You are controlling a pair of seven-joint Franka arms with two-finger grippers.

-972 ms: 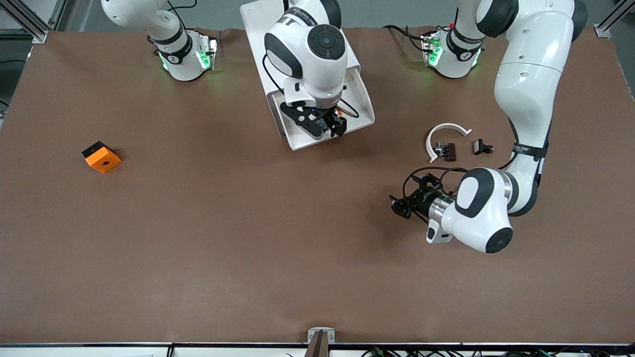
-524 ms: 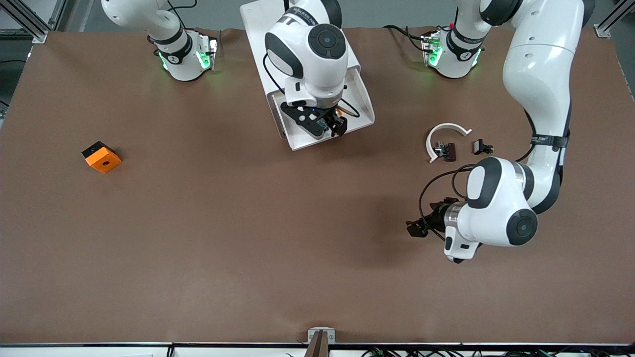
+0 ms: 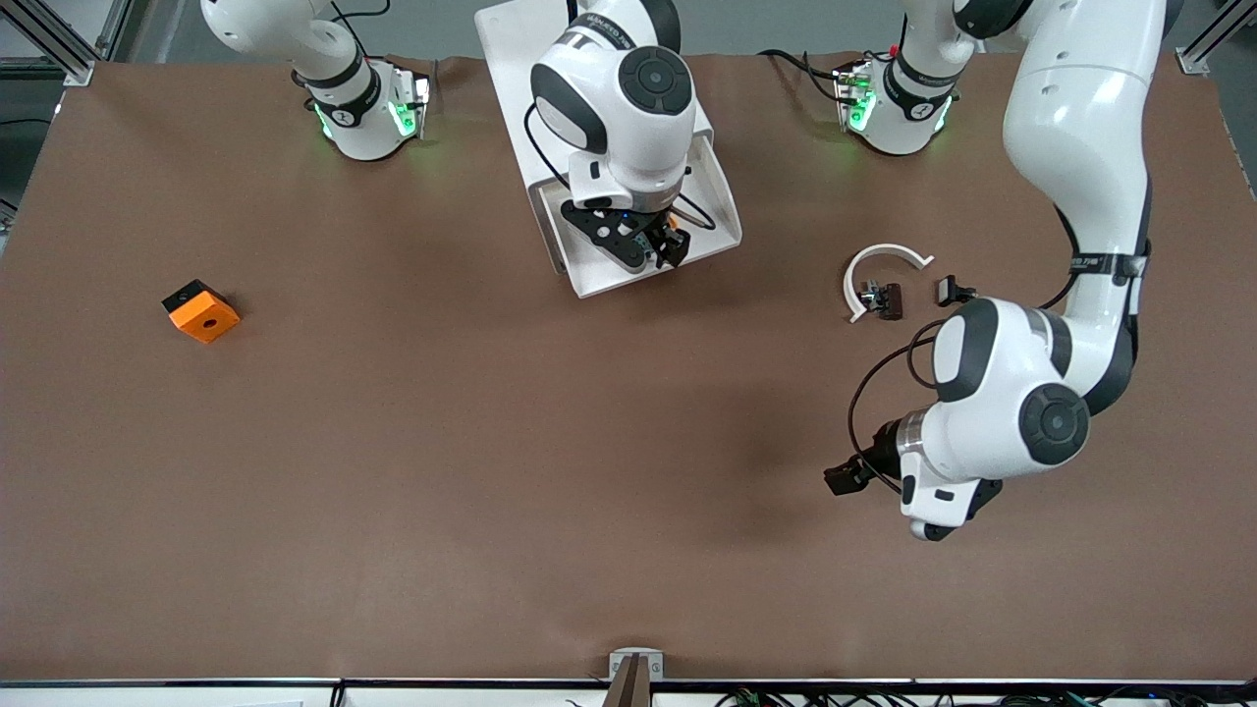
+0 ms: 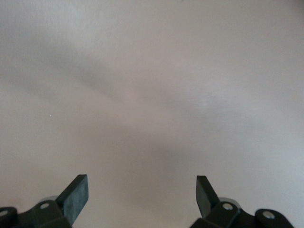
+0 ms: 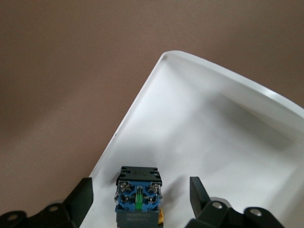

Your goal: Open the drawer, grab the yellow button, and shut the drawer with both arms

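The white drawer [image 3: 599, 277] stands pulled open from its cabinet [image 3: 506, 59] at the table's edge by the robots' bases. My right gripper [image 3: 653, 245] is down inside it. The button [image 5: 137, 197] lies on the drawer floor [image 5: 213, 123], bluish base and black body toward the camera, between the right gripper's [image 5: 141, 185] fingers. A gap shows on each side, so the gripper is open and around the button. A bit of orange cap [image 3: 671, 233] shows by the fingers. My left gripper [image 3: 845, 478] hangs open over bare table, and nothing lies between the fingers of that gripper [image 4: 141, 183].
An orange square block with a hole [image 3: 200, 310] lies toward the right arm's end of the table. A white curved piece [image 3: 879, 260] and two small black parts [image 3: 882, 298] [image 3: 955, 291] lie near the left arm's elbow.
The left arm has swung its gripper away from the drawer, toward the front camera's edge of the table. The right gripper stays in the drawer with its fingers a little closer around the button.
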